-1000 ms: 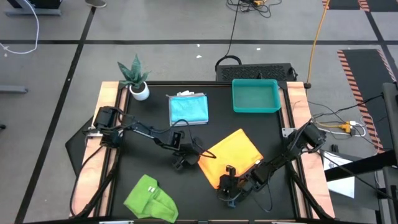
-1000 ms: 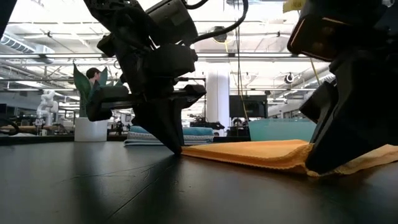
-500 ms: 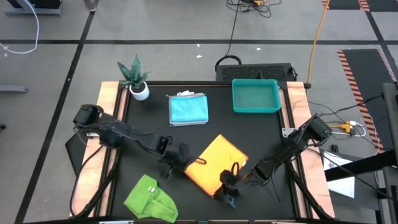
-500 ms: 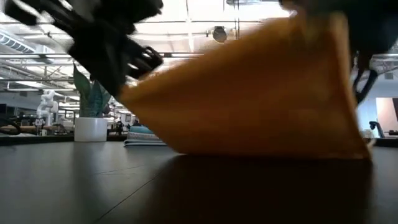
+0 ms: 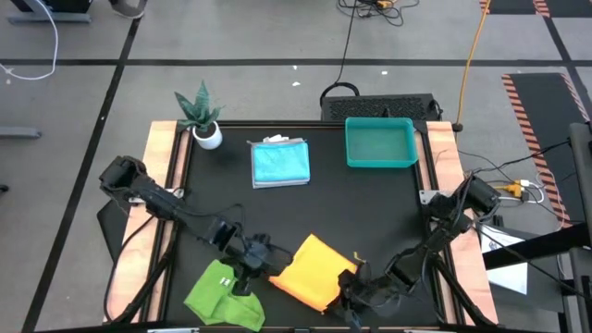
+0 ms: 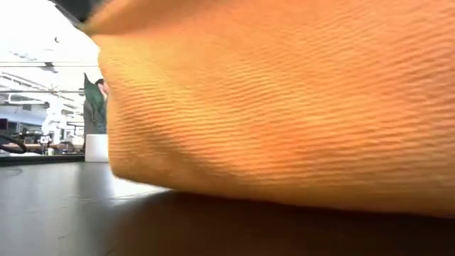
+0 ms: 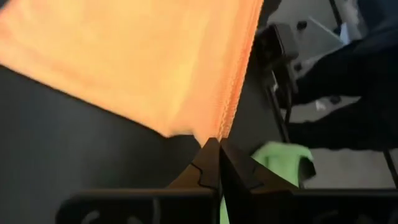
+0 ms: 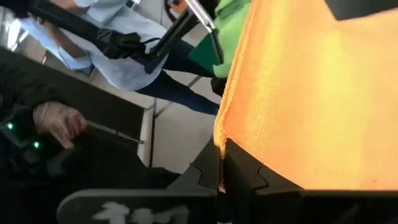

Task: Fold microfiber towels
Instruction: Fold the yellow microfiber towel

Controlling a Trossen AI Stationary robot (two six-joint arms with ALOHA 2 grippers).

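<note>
A yellow-orange microfiber towel (image 5: 310, 271) hangs between my two grippers near the table's near edge and fills the low view (image 6: 284, 107). My left gripper (image 5: 263, 268) is shut on its left side, my right gripper (image 5: 348, 289) on its right side. A lime green towel (image 5: 222, 294) lies crumpled at the near left, beside my left gripper. A folded light blue towel (image 5: 280, 162) lies flat on a pale one at the far middle. My left gripper pinches the yellow-orange towel's corner (image 7: 214, 134), beside its stitched edge, between its two shut fingers (image 7: 208, 163). It comes slanting down from the table's left. The cloth spreads away from the fingers, raised off the table there. My right gripper pinches another corner of the towel (image 8: 221, 142) between its shut fingers (image 8: 239, 168), reaching almost level from the table's right. The cloth fans out beyond the fingertips. Whether its lower edge (image 6: 298, 203) touches the table, I cannot tell.
A teal plastic tray (image 5: 380, 143) stands at the far right and a small potted plant (image 5: 202, 116) at the far left corner. The table's middle (image 5: 305, 213) is bare black surface. A person's hand (image 8: 59, 121) shows beyond the table's near edge.
Both grippers have risen and gone toward the table's near edge, each rolling its wrist and staying shut on a corner. The yellow-orange towel, flat on the table a second ago, has been lifted and drawn toward the near edge, and now hangs between them.
</note>
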